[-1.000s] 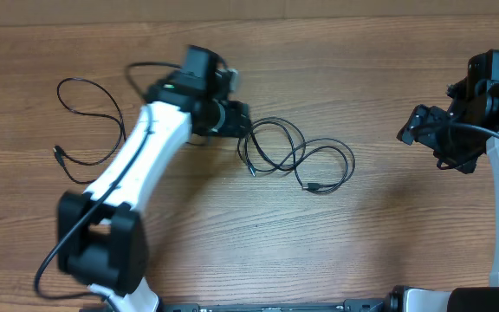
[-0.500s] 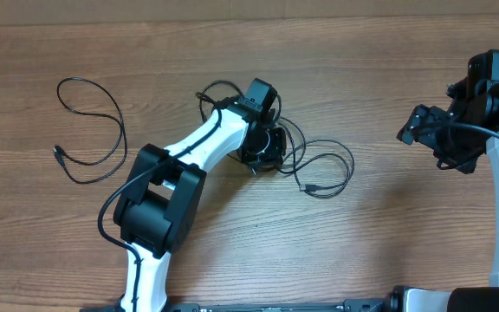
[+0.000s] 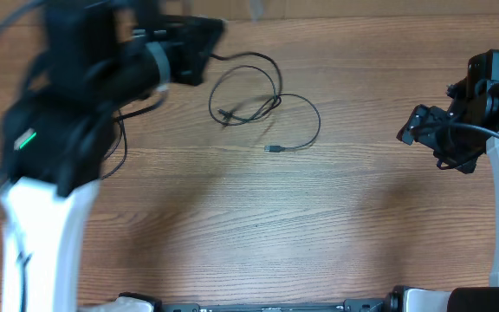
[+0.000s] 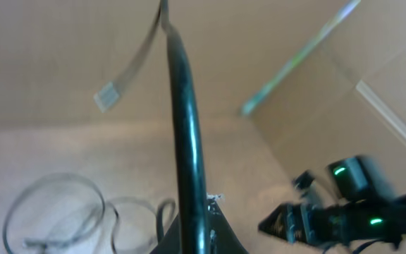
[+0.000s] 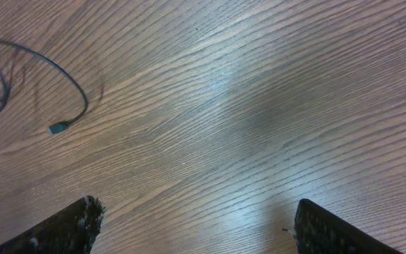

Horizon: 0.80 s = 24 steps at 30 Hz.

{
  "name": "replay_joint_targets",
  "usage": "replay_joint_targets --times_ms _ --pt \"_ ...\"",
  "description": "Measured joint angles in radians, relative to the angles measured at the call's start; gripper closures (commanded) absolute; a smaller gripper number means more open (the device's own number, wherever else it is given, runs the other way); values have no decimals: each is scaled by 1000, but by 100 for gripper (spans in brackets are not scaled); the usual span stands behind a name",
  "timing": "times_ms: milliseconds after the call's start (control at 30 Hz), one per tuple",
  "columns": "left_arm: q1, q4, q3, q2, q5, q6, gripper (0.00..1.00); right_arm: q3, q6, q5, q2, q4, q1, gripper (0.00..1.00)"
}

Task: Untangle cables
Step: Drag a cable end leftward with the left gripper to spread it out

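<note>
The left arm (image 3: 55, 147) is now raised high and blurred over the left side, and the left gripper (image 3: 202, 43) has swung from mid-table up towards the far edge. The cable (image 3: 318, 121) it clamps has followed up and leftward. Its loops are pulled looser and its plug tip (image 3: 273, 149) lies nearer the far edge than before.

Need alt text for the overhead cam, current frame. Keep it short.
Overhead view of a wooden table: the left gripper, motion-blurred at upper left, has a thin black cable running from it into loose loops at centre, ending in a free plug tip. The right gripper sits at the right edge, well apart from the cable.
</note>
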<state>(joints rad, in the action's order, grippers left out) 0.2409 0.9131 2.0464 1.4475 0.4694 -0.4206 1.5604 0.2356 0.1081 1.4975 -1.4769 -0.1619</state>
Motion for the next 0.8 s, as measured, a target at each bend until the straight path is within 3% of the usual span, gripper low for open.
replay_joint_targets --times_ms 167,400,600,800 --pt "-139 6 8 -114 2 2 96 -3 -1 0 0 5 0 14" --pt "-384 127 8 -130 -60 10 96 -129 0 0 0 79 0 14" --pt "-528 236 8 -129 -431 13 96 -148 0 0 1 93 0 13" --pt "-597 254 8 -145 -674 13 96 -148 0 0 0 98 0 13"
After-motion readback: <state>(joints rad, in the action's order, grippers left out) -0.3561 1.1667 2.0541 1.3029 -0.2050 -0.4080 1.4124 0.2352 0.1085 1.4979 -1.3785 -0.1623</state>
